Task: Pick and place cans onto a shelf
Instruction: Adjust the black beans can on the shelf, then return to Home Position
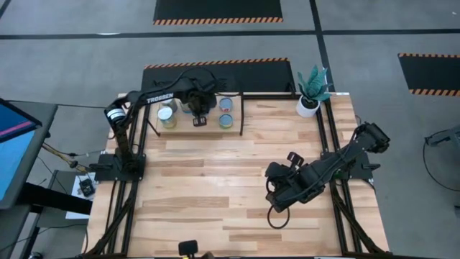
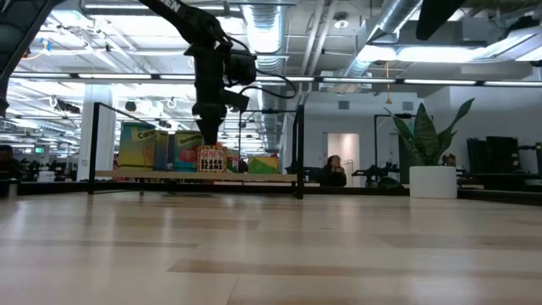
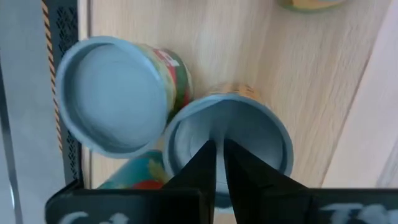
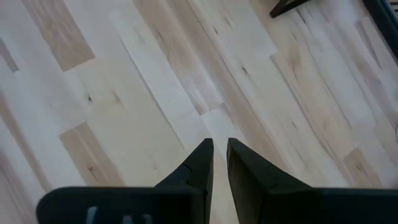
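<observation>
My left gripper [image 3: 219,163] hangs over the shelf [image 1: 188,128] at the table's [image 1: 215,180] eleven o'clock, fingers nearly together, tips just above the silver-blue top of one can [image 3: 249,134]; no can is held. A second can [image 3: 109,93] touches that one. From above, more cans [image 1: 167,115] stand along the shelf. Level view: a yellow label [image 2: 135,144] begins "Car", a red label [image 2: 212,158] cannot be read. The left arm [image 1: 159,98] reads "TROSSEN". My right gripper [image 4: 219,165] waits at four o'clock above bare planks, fingers narrowly parted, empty.
</observation>
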